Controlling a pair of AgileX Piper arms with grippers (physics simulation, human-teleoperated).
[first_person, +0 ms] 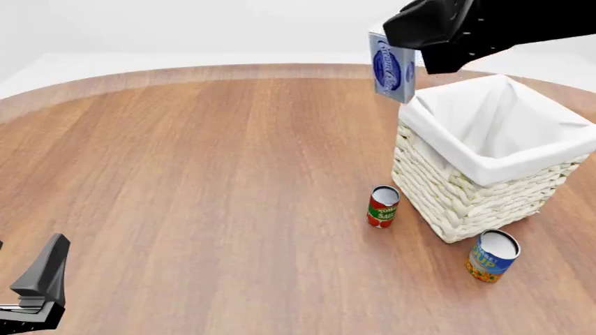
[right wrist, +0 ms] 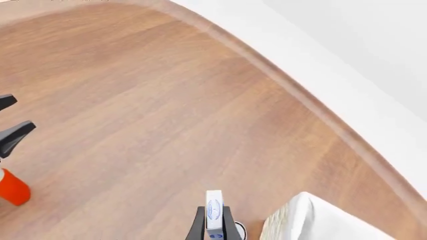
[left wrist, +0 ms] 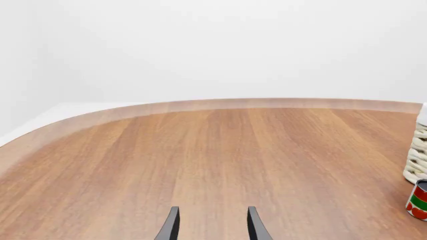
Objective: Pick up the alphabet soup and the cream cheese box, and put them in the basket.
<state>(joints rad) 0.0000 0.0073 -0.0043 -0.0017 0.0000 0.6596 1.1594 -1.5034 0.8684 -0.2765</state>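
Note:
My right gripper [first_person: 403, 52] is shut on the cream cheese box [first_person: 391, 68], a white and blue box held up in the air just beyond the far left corner of the basket [first_person: 465, 202]. In the right wrist view the box [right wrist: 213, 212] sits edge-on between the fingers, beside the basket's white lining [right wrist: 313, 220]. The alphabet soup [first_person: 490, 256], a blue and yellow can, stands on the table at the basket's near corner. My left gripper [left wrist: 212, 225] hangs open and empty over bare wood at the near left [first_person: 38, 286].
A slim red and green tomato sauce can [first_person: 383, 206] stands just left of the basket, also seen in the left wrist view [left wrist: 418, 200]. The round wooden table's far edge [first_person: 233, 70] curves behind everything.

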